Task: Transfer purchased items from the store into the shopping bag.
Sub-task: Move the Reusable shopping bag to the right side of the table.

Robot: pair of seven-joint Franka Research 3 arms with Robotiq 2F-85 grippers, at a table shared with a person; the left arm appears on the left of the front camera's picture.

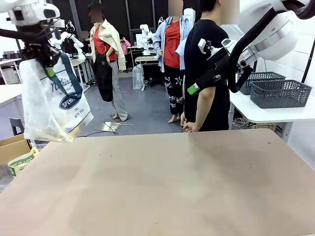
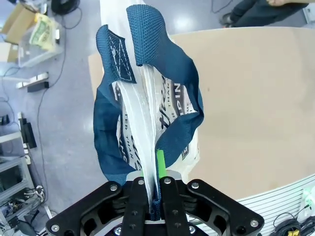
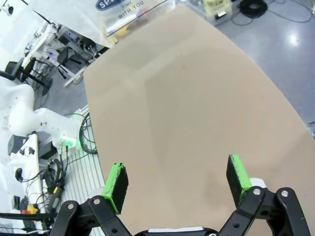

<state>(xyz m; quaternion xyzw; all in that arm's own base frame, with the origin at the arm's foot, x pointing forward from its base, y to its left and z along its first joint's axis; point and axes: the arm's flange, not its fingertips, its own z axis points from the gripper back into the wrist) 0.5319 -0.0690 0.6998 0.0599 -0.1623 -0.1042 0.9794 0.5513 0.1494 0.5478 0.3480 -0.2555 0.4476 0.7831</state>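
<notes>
The shopping bag (image 1: 49,103), translucent white with navy straps and a dark oval logo, hangs in the air over the table's far left corner. My left gripper (image 1: 47,61) is shut on its gathered top and straps. The left wrist view looks down the bag (image 2: 147,98) from the shut gripper (image 2: 152,184). Yellowish purchased items (image 1: 56,132) show faintly through the bag's bottom. My right gripper (image 1: 198,69) hangs high at the right, open and holding nothing. In the right wrist view, the gripper (image 3: 178,179) faces the bare tabletop and the bag's bottom (image 3: 113,10). A dark grey mesh basket, the store (image 1: 280,93), sits on a white side table at the right.
The tan table (image 1: 162,187) is bare. A person (image 1: 206,73) stands at its far edge, side-on. A second mesh basket (image 1: 261,78) sits behind the first. A cardboard box (image 1: 15,152) with packets stands on the floor at the left.
</notes>
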